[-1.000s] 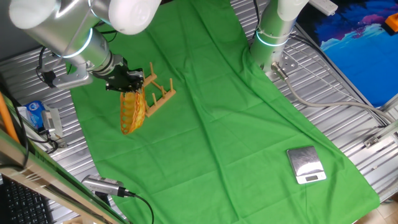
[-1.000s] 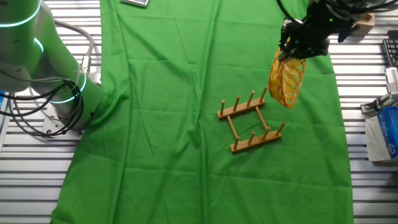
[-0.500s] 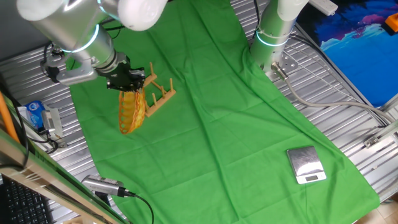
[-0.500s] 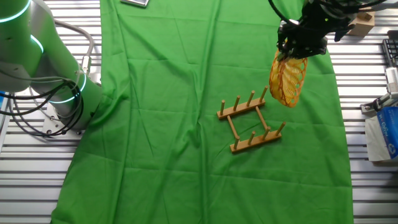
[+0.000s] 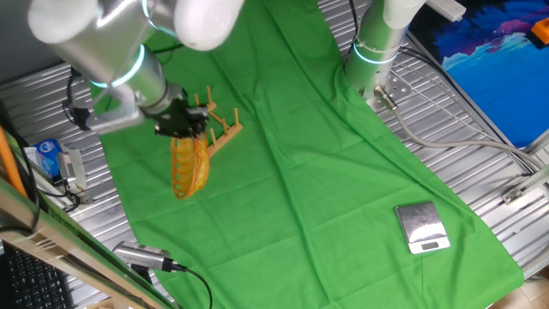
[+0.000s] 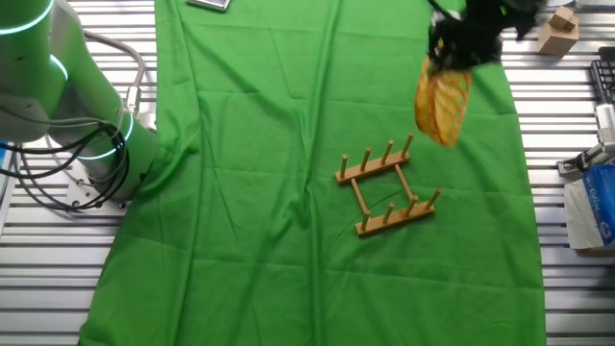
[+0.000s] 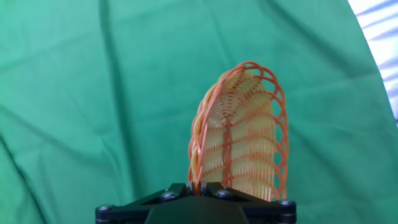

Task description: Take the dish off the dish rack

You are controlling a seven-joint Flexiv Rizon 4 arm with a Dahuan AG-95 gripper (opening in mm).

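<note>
Dish (image 6: 442,101) hanging on edge, long axis vertical, clamped by tool (image 6: 452,60)

You are looking at a robotics lab bench. A green cloth (image 5: 326,172) is lying over a ribbed metal table (image 5: 467,146), and a second arm's base (image 6: 91,144) is standing at the left of the other fixed view, trailing cables (image 5: 446,142). A silver scale (image 5: 422,228) is sitting lower right, a tissue pack (image 5: 47,159) at the left edge.
</note>
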